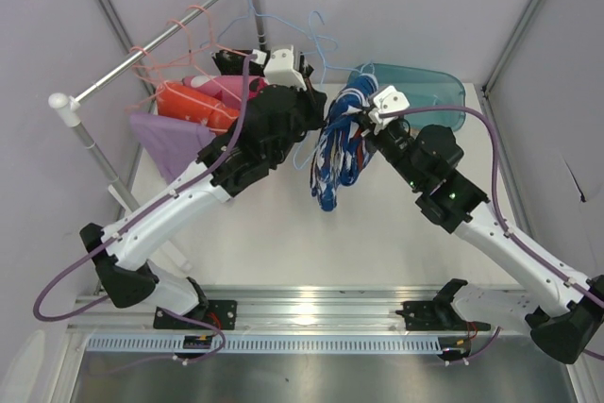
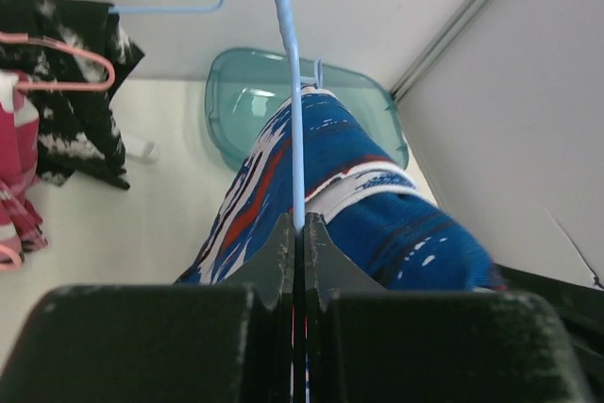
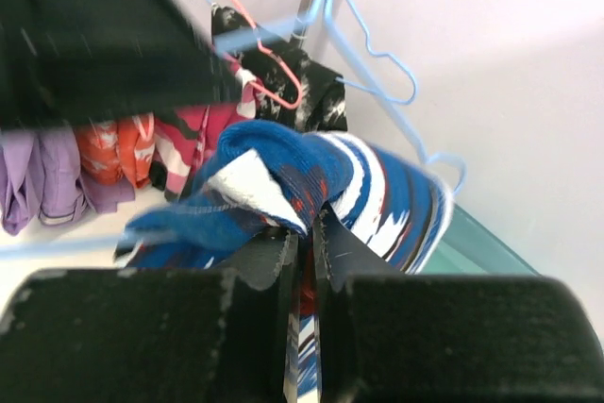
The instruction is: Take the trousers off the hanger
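The blue-white-red patterned trousers (image 1: 335, 153) hang bunched between the two arms, draped over a light blue hanger (image 2: 288, 44). My left gripper (image 2: 299, 228) is shut on that hanger's thin wire just above the cloth. My right gripper (image 3: 307, 233) is shut on a fold of the patterned trousers (image 3: 377, 186). More trousers hang on the rack: lavender (image 1: 165, 139), orange (image 1: 189, 103), pink-magenta (image 1: 222, 87) and black with white speckles (image 2: 80, 120).
The metal rail (image 1: 151, 49) of the rack slants across the back left with pink hangers (image 1: 179, 30) and blue ones on it. A teal plastic bin (image 1: 425, 92) stands at the back right, behind the patterned trousers. Walls close in on both sides.
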Controlling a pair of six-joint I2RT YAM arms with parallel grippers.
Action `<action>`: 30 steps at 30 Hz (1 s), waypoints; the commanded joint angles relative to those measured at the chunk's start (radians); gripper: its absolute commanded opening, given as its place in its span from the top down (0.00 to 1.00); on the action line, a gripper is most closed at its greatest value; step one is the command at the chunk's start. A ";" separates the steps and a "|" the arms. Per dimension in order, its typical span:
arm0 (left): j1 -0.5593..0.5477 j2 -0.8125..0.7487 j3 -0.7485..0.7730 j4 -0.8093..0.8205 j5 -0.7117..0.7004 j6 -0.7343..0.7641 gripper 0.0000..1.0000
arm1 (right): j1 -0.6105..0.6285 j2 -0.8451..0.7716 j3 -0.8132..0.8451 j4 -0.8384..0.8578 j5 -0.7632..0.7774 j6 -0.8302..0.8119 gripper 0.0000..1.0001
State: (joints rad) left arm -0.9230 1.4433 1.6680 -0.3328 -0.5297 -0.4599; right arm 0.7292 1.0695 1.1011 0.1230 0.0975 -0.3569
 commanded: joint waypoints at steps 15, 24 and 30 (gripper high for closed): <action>0.027 -0.024 -0.192 -0.014 -0.076 -0.186 1.00 | -0.031 0.125 0.361 0.371 0.091 -0.100 1.00; 0.044 -0.090 -0.299 -0.003 -0.076 -0.200 1.00 | -0.108 0.198 0.513 0.403 0.156 -0.172 1.00; 0.052 -0.104 -0.335 -0.006 -0.075 -0.200 1.00 | -0.162 0.214 0.571 0.438 0.162 -0.214 1.00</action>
State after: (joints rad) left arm -0.8810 1.3743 1.3434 -0.3622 -0.5835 -0.6403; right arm 0.5888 1.3010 1.5692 0.3290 0.2485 -0.5213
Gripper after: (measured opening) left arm 0.026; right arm 0.075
